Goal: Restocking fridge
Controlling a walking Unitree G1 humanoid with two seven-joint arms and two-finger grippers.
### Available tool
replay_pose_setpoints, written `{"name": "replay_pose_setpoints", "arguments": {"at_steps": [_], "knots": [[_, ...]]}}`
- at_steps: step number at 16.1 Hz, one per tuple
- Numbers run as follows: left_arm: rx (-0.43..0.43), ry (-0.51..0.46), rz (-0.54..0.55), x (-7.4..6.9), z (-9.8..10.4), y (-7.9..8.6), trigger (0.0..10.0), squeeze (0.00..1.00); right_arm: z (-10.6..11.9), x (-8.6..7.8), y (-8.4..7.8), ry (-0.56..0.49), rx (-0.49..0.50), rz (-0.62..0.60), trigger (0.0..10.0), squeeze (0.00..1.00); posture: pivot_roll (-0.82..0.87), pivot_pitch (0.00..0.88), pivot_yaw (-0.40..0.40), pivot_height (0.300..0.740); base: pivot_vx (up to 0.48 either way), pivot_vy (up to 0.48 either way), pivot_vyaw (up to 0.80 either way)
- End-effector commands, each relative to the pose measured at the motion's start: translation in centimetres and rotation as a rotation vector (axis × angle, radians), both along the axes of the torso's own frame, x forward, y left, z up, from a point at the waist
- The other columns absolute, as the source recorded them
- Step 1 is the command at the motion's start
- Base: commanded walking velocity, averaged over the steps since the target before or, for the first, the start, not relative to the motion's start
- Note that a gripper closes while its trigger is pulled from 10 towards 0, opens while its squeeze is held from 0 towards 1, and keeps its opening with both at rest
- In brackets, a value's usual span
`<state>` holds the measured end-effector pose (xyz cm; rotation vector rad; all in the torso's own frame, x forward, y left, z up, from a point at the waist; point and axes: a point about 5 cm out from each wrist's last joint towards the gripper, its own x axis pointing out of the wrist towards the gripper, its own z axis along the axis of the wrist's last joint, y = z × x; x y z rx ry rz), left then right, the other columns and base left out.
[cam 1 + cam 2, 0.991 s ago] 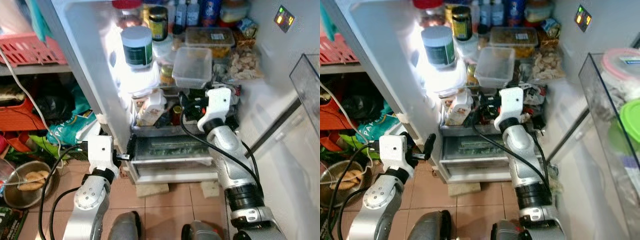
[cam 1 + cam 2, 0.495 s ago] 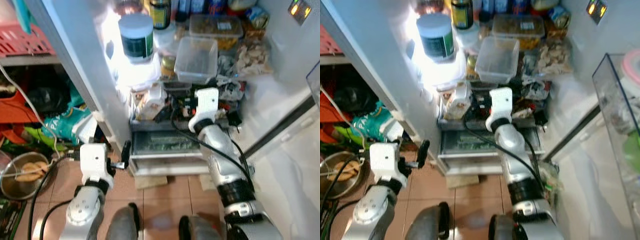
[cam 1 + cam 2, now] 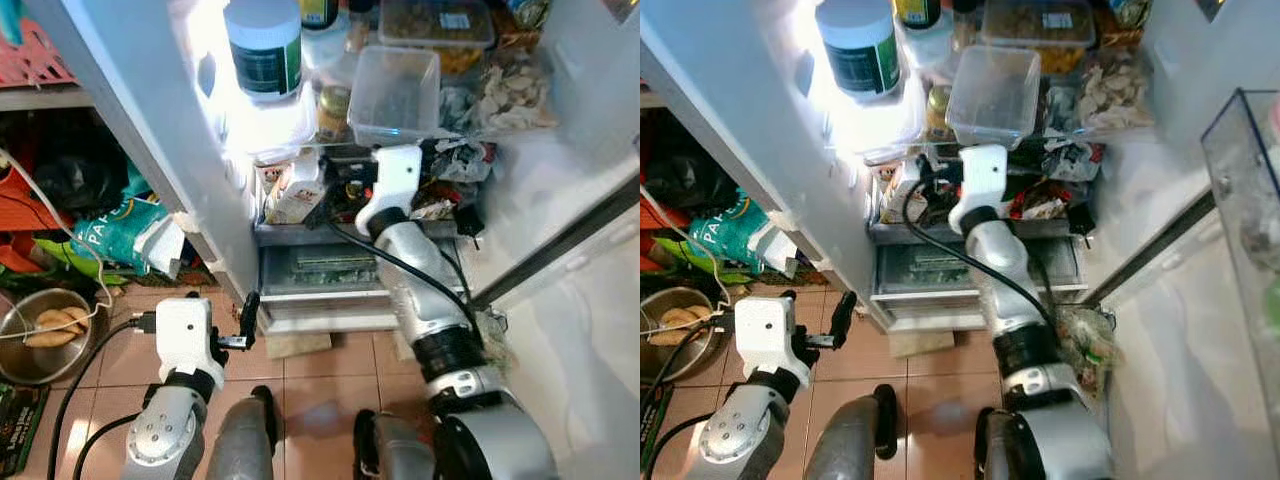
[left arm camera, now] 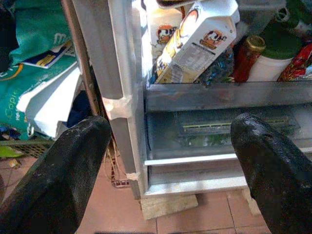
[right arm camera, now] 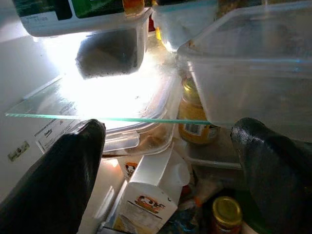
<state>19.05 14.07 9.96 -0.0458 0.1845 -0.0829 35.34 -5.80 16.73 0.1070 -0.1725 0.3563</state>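
Right end effector (image 5: pixel 161 161) has moved left across the front of the fridge, fingers spread and empty; milk carton (image 5: pixel 146 200) sits just below it (nothing being stocked yet). Left end effector (image 4: pixel 161 161) hangs open, empty.

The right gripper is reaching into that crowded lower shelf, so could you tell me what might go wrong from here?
1. The right gripper, fingers open and empty, sits just under the glass shelf; lifting could strike its edge.
2. The milk carton leans tilted among packed jars, so a nudge might topple it.
3. The clear plastic container overhangs the shelf front and could be knocked off.
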Motion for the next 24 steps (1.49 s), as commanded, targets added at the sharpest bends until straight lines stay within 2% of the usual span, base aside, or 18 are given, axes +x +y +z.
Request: {"name": "replay_pose_setpoints", "arguments": {"at_steps": [1,6,8,9,11,13,14,16,18,24], "knots": [[0.008,0.014,0.010,-0.3,0.0,0.0,10.0,0.00,0.1,0.0,0.6,-0.004,0.020,-0.003,10.0,0.00,0.21,0.309,0.022,0.740,0.000,0.000,0.00],[0.006,0.023,0.011,-0.1,-0.1,-0.1,10.0,0.00,0.3,0.3,1.4,-0.008,0.025,0.029,10.0,0.00,0.20,0.302,0.020,0.740,0.000,0.000,0.00],[0.008,0.025,0.011,-0.1,-0.2,0.0,10.0,0.00,-1.4,-0.7,0.1,0.025,-0.008,0.050,10.0,0.00,0.20,0.297,0.025,0.740,0.000,0.000,0.00],[0.008,0.025,0.011,-0.1,-0.2,0.0,10.0,0.00,-1.4,-0.7,0.1,0.025,-0.008,0.050,10.0,0.00,0.20,0.297,0.025,0.740,0.000,0.000,0.00],[0.008,0.027,0.005,0.1,-0.3,0.0,10.0,0.00,-3.4,-2.3,-2.0,0.076,-0.043,0.062,10.0,0.00,0.18,0.295,0.034,0.740,0.000,0.000,0.00],[0.007,0.026,0.000,0.2,-0.3,-0.1,10.0,0.00,-3.7,-3.1,-3.3,0.077,-0.061,0.036,10.0,0.00,0.18,0.293,0.040,0.740,0.000,0.000,0.00],[0.007,0.026,-0.003,0.3,-0.3,-0.1,10.0,0.00,-3.5,-3.4,-4.0,0.055,-0.073,0.009,10.0,0.00,0.18,0.294,0.042,0.740,0.000,0.000,0.00],[0.008,0.025,-0.008,0.4,-0.2,0.0,10.0,0.00,-1.7,-3.1,-4.7,-0.024,-0.059,-0.054,10.0,0.00,0.18,0.295,0.049,0.740,0.000,0.000,0.00],[0.011,0.025,-0.014,0.4,-0.2,0.0,10.0,0.00,0.7,-2.4,-3.7,-0.076,-0.009,-0.055,10.0,0.00,0.18,0.297,0.055,0.740,0.000,0.000,0.00],[0.011,0.024,-0.009,0.3,-0.1,0.0,10.0,0.00,2.9,-1.5,-1.8,-0.126,0.037,-0.024,10.0,0.00,0.19,0.300,0.049,0.740,0.000,0.000,0.00]]}}
